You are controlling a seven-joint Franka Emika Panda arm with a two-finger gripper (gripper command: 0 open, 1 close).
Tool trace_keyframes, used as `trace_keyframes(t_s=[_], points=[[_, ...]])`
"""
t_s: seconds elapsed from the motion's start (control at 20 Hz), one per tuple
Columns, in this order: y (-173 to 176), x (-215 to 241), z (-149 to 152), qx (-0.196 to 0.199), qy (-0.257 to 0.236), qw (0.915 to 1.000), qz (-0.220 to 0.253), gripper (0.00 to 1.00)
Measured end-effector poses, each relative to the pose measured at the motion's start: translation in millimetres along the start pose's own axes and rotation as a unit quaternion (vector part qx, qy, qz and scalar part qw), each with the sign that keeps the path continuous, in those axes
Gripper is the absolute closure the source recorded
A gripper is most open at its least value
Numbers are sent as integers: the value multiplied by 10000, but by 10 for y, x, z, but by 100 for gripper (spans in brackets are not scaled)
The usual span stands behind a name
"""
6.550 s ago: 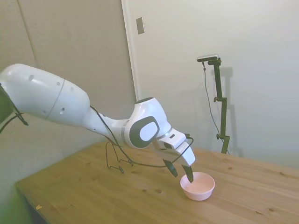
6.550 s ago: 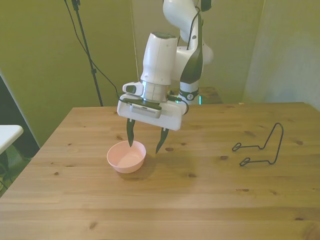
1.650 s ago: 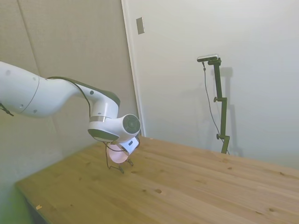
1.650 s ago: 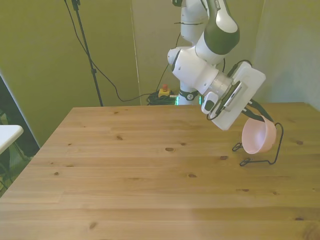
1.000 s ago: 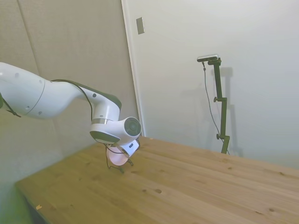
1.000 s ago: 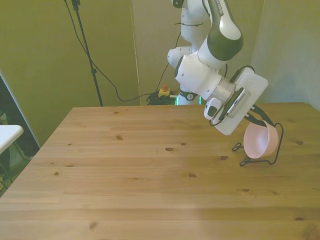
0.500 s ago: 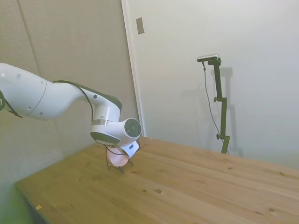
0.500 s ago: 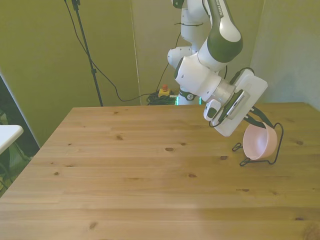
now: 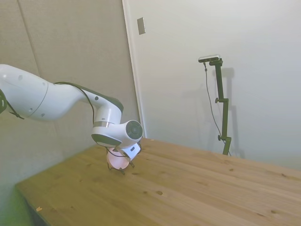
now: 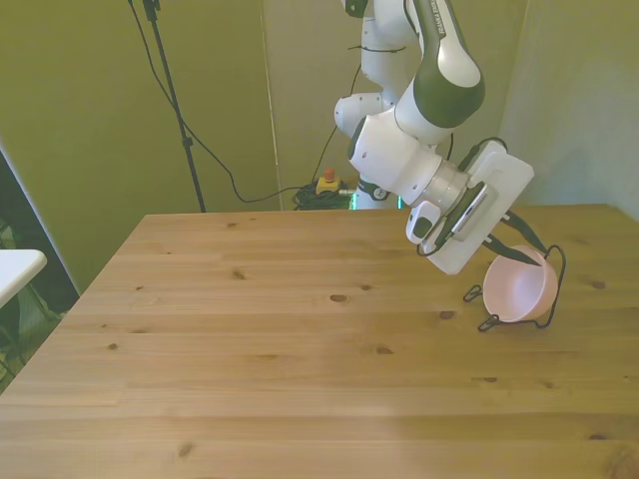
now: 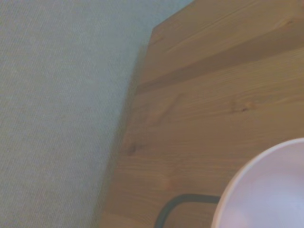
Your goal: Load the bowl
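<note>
- The gripper (image 10: 521, 242) grasps the bowl (image 10: 515, 290) by its rim, tilted on edge.
- The bowl sits against the wire rack (image 10: 552, 289) on the table (image 10: 300, 359), at the front view's right.

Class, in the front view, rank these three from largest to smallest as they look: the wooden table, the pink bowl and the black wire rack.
1. Table, by far the largest.
2 and 3. Bowl and wire rack: they look much alike in size, and the bowl hides part of the rack, so no ranking between them.

wooden table (image 10: 250, 369) carries a black wire rack (image 10: 552, 299).
</note>
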State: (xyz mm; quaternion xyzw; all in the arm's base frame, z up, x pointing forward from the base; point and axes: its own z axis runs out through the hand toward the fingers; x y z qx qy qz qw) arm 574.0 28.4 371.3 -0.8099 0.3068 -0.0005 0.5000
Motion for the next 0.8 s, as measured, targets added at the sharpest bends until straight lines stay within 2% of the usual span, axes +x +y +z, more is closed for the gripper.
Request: trace_keyframes(t_s=[0.2,0.45,0.6,0.8], points=[[-67,-10,-94,55,69,10000,-18,0],[-283,-54,-548,47,407,9992,41,0],[-426,-71,-869,-387,940,9946,228,0],[-623,-176,-1125,-1156,1680,9776,516,0]])
